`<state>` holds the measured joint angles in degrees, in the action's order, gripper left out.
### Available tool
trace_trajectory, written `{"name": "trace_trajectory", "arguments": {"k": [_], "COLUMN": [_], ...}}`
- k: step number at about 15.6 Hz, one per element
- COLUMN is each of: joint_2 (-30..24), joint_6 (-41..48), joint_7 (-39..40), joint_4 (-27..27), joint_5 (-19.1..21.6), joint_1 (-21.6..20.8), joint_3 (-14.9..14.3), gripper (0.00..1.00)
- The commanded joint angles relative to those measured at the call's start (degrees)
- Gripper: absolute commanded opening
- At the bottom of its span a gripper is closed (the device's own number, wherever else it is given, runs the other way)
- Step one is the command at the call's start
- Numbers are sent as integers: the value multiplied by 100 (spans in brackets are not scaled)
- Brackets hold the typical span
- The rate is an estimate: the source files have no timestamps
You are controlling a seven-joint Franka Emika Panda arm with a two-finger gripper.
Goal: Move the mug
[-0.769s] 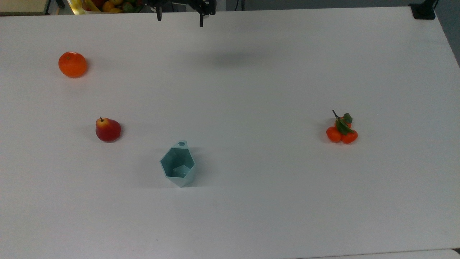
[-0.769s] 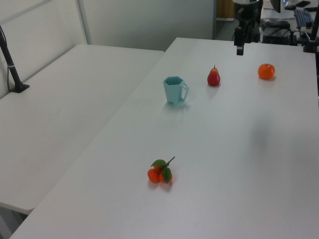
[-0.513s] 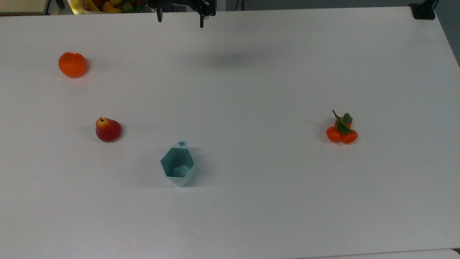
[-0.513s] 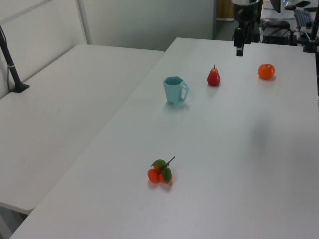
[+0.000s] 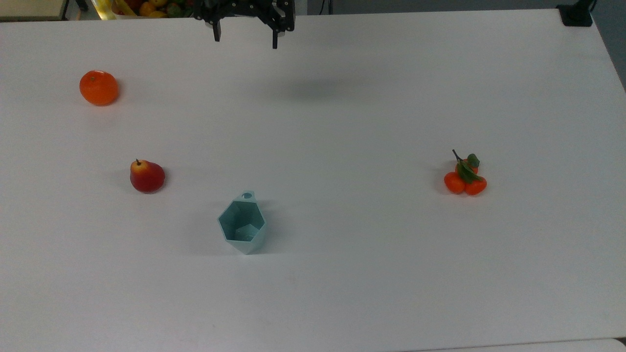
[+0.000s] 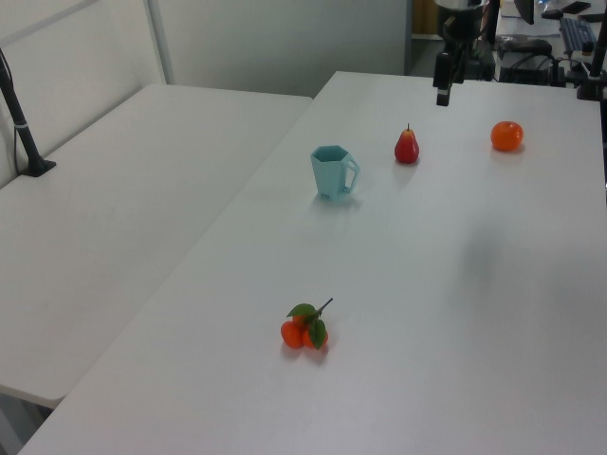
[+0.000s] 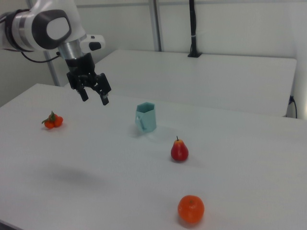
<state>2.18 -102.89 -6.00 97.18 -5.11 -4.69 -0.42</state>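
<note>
since the earlier frames only my gripper (image 5: 244, 40) has shifted, creeping a little down the top view toward the table's middle and sliding toward the left view's left; every object sits where it was. i see the two fingers spread wide and holding nothing, hanging well above the white table (image 5: 371, 274) with a soft shadow beneath. outward from there, the mug (image 5: 242, 224) stands upright, well apart from the gripper, almost straight down the top view from it and near the table's centre line. its small handle tab with the round hole points up the top view, back toward the gripper, so i judge the coming move is a long reach across the table to the cup and then a descent onto its rim. nearest the mug is a red pear (image 5: 146, 176), off to the top view's left; an orange (image 5: 99, 87) lies farther that way, and a cluster of small oranges with leaves (image 5: 465, 177) sits well off to the top view's right.
</note>
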Motion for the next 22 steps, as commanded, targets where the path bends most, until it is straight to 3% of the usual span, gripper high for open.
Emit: {"name": "trace_trajectory", "arguments": {"k": [1, 12, 18, 20, 22], "joint_2": [334, 2012, 2664, 2804, 2910], "joint_6": [-722, -2655, -3905, -3923, -4203], "joint_7": [397, 292, -332, -341, -349], "joint_4": [82, -533, -542, -542, -543], "joint_5": [107, 89, -8, -25, -17], "joint_1": [56, 108, 117, 135, 126], "joint_3": [-28, -19, -28, -28, -28], "gripper": [100, 100, 96, 87, 65]}}
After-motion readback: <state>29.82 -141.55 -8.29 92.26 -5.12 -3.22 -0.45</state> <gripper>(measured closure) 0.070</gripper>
